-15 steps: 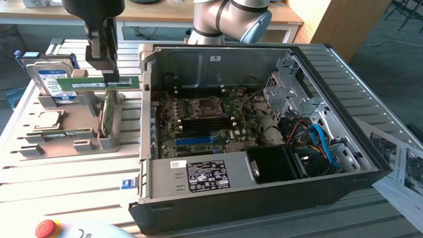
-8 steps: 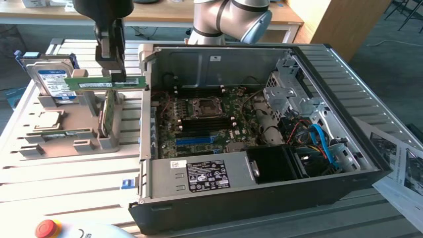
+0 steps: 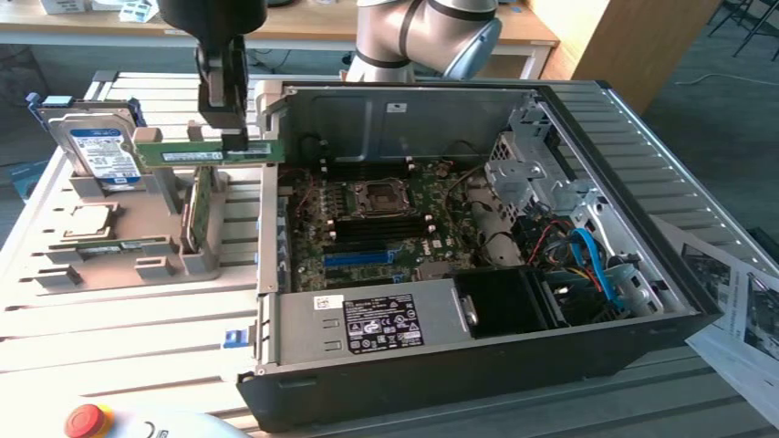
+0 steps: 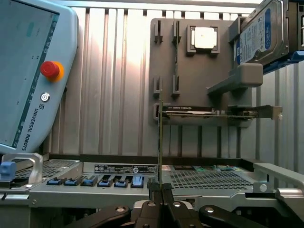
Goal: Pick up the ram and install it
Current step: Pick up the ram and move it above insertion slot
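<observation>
Currently, exterior view: the gripper (image 3: 232, 142) is hanging at about 10 o'clock in the frame, its jaws pinched together on the ram (image 3: 171, 153). The ram is riding level, long edge horizontal, clear above the grey holder (image 3: 146, 251). It is sitting at 9 o'clock from the motherboard (image 3: 365, 228) of the open computer case (image 3: 633, 274). One end is overlapping the case wall's rim, and contact cannot be told. A hard drive (image 3: 98, 151) is standing upright in the holder at 9 o'clock from the ram. A square processor chip (image 3: 91, 221) is lying flat at 8 o'clock, and a broader green card (image 3: 192, 214) is standing on edge at 6 o'clock from the gripper. The slatted table (image 3: 122, 319) is carrying the holder and the case. A red stop button (image 3: 88, 420) is showing at the frame's 7 o'clock corner.

Wrist view: the gripper (image 4: 160, 190) is clamping the ram (image 4: 160, 142), which is showing edge-on as a thin line running straight out from the fingertips. Beyond it the holder (image 4: 199, 85) is lying on the table (image 4: 114, 71), carrying the processor chip (image 4: 204, 38), the hard drive (image 4: 263, 33) and the green card (image 4: 223, 114). A teach pendant (image 4: 28, 95) with the red stop button (image 4: 50, 70) is lying well apart from the holder. The case's perforated metal edge (image 4: 209, 179) is sitting between gripper and table.
</observation>
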You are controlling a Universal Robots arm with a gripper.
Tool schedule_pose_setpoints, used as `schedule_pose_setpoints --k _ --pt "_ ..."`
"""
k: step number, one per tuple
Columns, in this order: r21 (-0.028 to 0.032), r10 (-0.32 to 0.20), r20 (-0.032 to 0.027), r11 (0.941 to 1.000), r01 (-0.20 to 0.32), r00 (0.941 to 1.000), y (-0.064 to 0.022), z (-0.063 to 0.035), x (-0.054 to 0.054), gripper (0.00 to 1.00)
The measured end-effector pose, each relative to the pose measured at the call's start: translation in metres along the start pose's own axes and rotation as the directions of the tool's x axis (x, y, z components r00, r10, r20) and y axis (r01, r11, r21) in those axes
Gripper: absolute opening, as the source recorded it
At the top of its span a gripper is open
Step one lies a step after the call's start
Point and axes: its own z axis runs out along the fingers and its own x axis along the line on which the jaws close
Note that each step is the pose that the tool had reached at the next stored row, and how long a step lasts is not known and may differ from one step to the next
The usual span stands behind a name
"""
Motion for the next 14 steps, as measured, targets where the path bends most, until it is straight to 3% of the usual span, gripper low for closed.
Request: schedule_pose_setpoints --k 14 --pt "0.0 0.0 0.0001 1.0 0.0 1.0 -0.0304 -0.0012 0.001 0.12"
